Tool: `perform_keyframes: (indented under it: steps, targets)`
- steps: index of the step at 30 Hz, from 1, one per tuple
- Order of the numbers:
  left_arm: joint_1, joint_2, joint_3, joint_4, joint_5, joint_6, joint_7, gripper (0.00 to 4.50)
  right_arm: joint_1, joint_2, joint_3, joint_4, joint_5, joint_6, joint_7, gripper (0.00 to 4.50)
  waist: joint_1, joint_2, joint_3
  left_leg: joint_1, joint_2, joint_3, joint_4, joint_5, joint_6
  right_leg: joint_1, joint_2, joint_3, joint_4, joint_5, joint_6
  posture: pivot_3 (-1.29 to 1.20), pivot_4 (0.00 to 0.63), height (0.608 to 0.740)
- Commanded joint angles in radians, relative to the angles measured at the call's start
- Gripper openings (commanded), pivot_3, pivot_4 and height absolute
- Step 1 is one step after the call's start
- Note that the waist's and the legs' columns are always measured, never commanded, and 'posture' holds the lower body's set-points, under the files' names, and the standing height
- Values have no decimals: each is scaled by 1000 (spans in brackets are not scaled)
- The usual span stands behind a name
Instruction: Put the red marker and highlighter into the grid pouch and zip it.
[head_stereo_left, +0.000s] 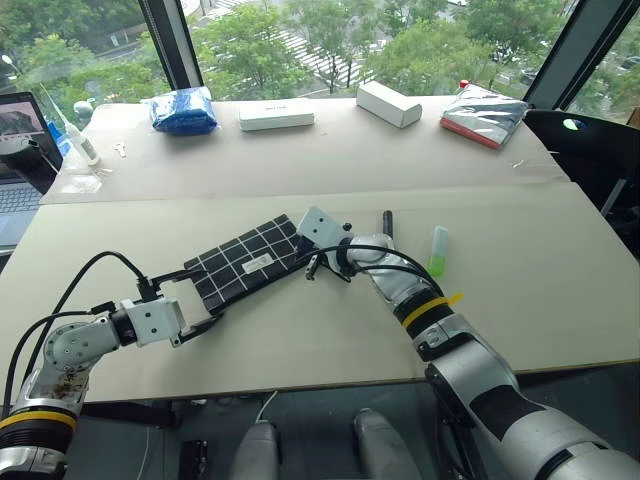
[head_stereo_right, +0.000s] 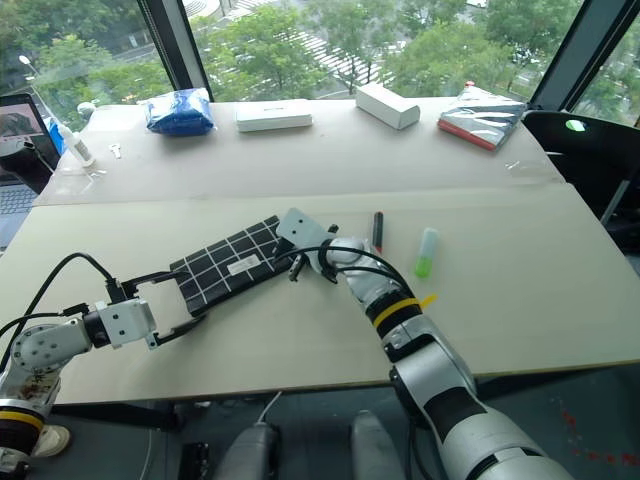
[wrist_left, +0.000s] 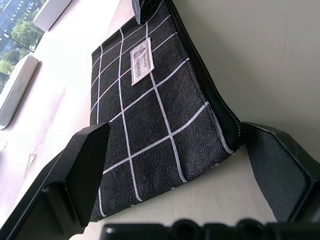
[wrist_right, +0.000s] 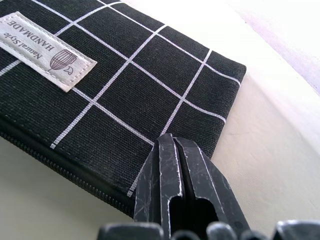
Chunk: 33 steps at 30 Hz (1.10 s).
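Left eye view: the flat black fabric grid pouch (head_stereo_left: 245, 263) with white lines and a small white label lies at an angle on the pale table (head_stereo_left: 520, 300), zipper along its near long edge. My left gripper (head_stereo_left: 196, 296) has its 2 black fingers spread wide, straddling the pouch's near-left short end, 1 finger at each corner; I cannot tell whether they touch the fabric. My right gripper (wrist_right: 175, 165) has its fingers pressed together at the pouch's opposite end, at the zipper-side corner; whether the pull is pinched between them I cannot tell.

The slim black red marker (head_stereo_left: 388, 224) lies on the table just beyond my right wrist. The stubby pale highlighter (head_stereo_left: 438, 250) with its green end lies near it on the right, both outside the pouch.

Along the far edge sit a blue bundle (head_stereo_left: 183, 110), 2 white boxes (head_stereo_left: 276, 115) and a silver-and-red packet (head_stereo_left: 485, 115), all well apart from the pouch. A laptop (head_stereo_left: 15, 160) stands at far left.
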<state>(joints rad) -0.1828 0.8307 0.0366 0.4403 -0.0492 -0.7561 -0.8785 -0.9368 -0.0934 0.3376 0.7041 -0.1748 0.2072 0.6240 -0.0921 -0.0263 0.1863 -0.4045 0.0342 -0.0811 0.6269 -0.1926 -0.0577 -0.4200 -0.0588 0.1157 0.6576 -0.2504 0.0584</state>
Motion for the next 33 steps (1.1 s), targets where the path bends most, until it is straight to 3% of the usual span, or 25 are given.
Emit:
perform_keyframes:
  steps: [1, 10, 13, 18, 22, 23, 29, 33]
  targets:
    - [-42, 7, -20, 68, 29, -39, -7, 4500, 6, -4, -7, 30, -5, 8, -1, 50, 0, 0, 0, 0, 0, 0, 0, 0, 0, 0, 0, 0, 0, 0, 0, 0, 150, 740]
    - [-134, -36, -91, 173, 57, -127, -24, 4500, 15, -8, -13, 16, -3, 17, -4, 50, 4, 0, -1, 0, 0, 0, 0, 0, 0, 0, 0, 0, 1, 0, 0, 0, 150, 740]
    - [-152, -48, -106, 197, 64, -154, -25, 3784, 16, -9, -13, 15, -3, 18, -4, 0, 5, 0, -1, 0, 0, 0, 1, 0, 0, 0, 0, 0, 1, 0, 0, 0, 150, 740]
    - [-161, -59, -125, 200, 53, -173, -35, 1698, 12, -11, -15, 20, -3, 16, -5, 0, 6, 0, -1, 0, 0, 0, 1, 0, 0, 0, 0, 0, 1, 0, 0, 0, 150, 740]
    - [-165, -62, -126, 204, 47, -178, -31, 258, 6, -10, -16, 31, -2, 10, -3, 0, 7, 1, -2, 0, 0, 0, 1, 0, 0, 0, 0, 0, 1, 0, 0, 0, 150, 740]
    - [-165, -62, -126, 204, 46, -178, -31, 106, 5, -10, -16, 33, -3, 8, -2, 0, 7, 1, -2, 0, 0, 0, 1, 0, 0, 0, 0, 0, 1, 0, 0, 0, 150, 740]
    - [-149, -67, -121, 197, 41, -150, -25, 39, 6, -2, -29, 28, 19, -3, 13, 0, 7, 1, -2, 0, 0, 0, 1, 0, 0, 0, 0, 0, 1, 0, 0, 0, 150, 740]
    - [-110, -78, -112, 147, -34, -51, -62, 0, 16, 5, -116, -41, 139, 67, 99, 1119, 6, 1, -2, 0, 0, 0, 1, 0, 0, 0, 0, 0, 1, 0, 0, 0, 150, 740]
